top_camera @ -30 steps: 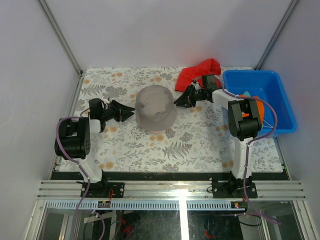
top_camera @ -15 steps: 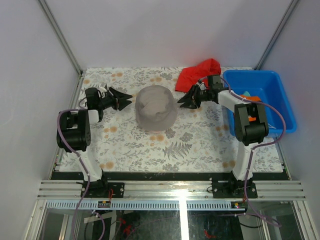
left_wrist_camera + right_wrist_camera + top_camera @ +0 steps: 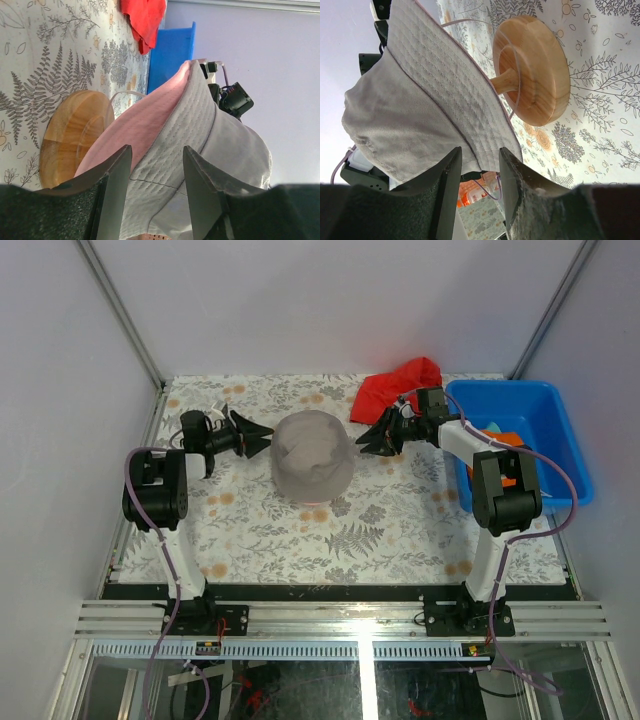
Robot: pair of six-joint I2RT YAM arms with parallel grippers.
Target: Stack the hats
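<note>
Showing the table [image 3: 400,530] from above, with my two arms reaching in from the near edge toward its middle. The grey hat [image 3: 313,457] sits near the middle of the table, a little toward the far edge, crown up on the wooden stand [image 3: 535,75]. The left wrist view shows the pink hat [image 3: 135,130] directly beneath the grey one, its fabric lining the inside of the grey brim. The stand's round base rests flat on the fern-printed surface, and its stem rises into the hats.

My left jaws lie level at the left side of the grey hat. They are moderately spread and hold nothing, and their black fingers [image 3: 112,195] point at the brim, which lies just beyond the tips. My right jaws stand in mirror position at the right side of the hat, likewise partly spread and empty. Their fingers [image 3: 445,195] frame the grey brim from below. I cannot tell whether either pair of tips touches the fabric.

A red cloth [image 3: 395,385] lies crumpled at the far edge, just behind my right jaws. A blue bin [image 3: 520,405] occupies the far right corner of the table. In the bin, slivers of the orange hat [image 3: 507,436] and the teal hat [image 3: 491,427] show, mostly hidden by my right arm [image 3: 505,490].
</note>
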